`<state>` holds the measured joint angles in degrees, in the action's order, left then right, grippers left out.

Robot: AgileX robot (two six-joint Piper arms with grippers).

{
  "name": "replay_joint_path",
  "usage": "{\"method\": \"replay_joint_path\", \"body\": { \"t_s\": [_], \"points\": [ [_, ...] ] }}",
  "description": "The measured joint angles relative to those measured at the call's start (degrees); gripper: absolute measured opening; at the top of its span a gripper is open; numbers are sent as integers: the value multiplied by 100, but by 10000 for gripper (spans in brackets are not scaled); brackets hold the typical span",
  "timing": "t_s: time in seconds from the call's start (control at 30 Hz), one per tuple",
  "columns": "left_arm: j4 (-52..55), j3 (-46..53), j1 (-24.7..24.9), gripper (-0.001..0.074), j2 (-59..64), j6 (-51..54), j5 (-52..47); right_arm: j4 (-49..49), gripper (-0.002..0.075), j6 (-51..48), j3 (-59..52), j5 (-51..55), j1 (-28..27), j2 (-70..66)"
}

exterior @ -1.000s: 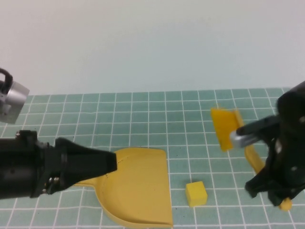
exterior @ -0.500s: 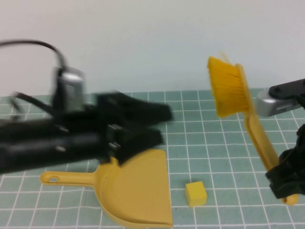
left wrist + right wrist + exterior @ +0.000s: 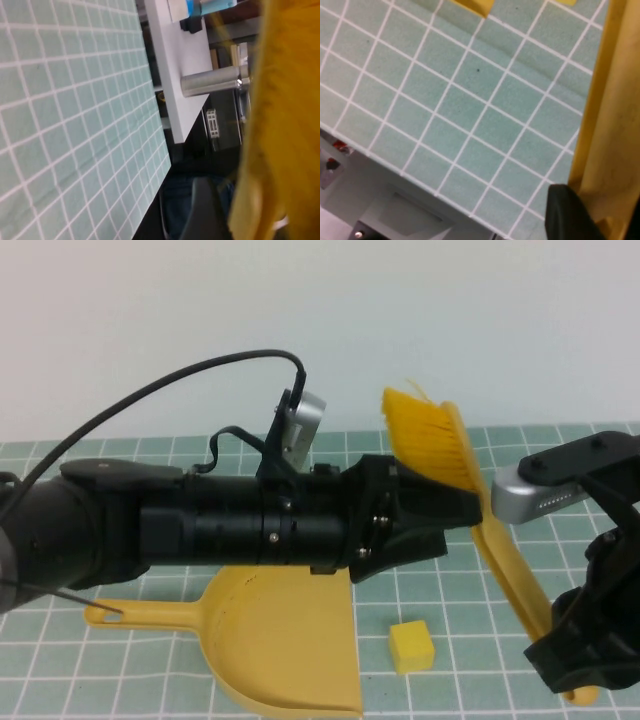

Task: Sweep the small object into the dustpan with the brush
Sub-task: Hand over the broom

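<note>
The left arm [image 3: 250,525] stretches across above the dustpan [image 3: 285,640], blocking access from overhead, while open mat [image 3: 470,660] separates the small cube [image 3: 411,646] from the raised brush [image 3: 450,470].

The small object [image 3: 411,645] lies just right of the dustpan [image 3: 290,645] (not touching it) on the table [image 3: 440,570].

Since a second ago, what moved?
The left gripper opened wider and swung across toward the brush. The right gripper lifted the brush off the mat. The cube and dustpan stayed put.
</note>
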<state>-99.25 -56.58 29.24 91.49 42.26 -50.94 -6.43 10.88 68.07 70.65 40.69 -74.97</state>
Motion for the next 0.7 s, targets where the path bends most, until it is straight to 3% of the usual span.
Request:
{"method": "replay_joint_path", "body": {
  "t_s": [0.7],
  "points": [
    [-13,-801,-256,502,0,412,570,286,181,156,0,0,11,398]
  ]
}}
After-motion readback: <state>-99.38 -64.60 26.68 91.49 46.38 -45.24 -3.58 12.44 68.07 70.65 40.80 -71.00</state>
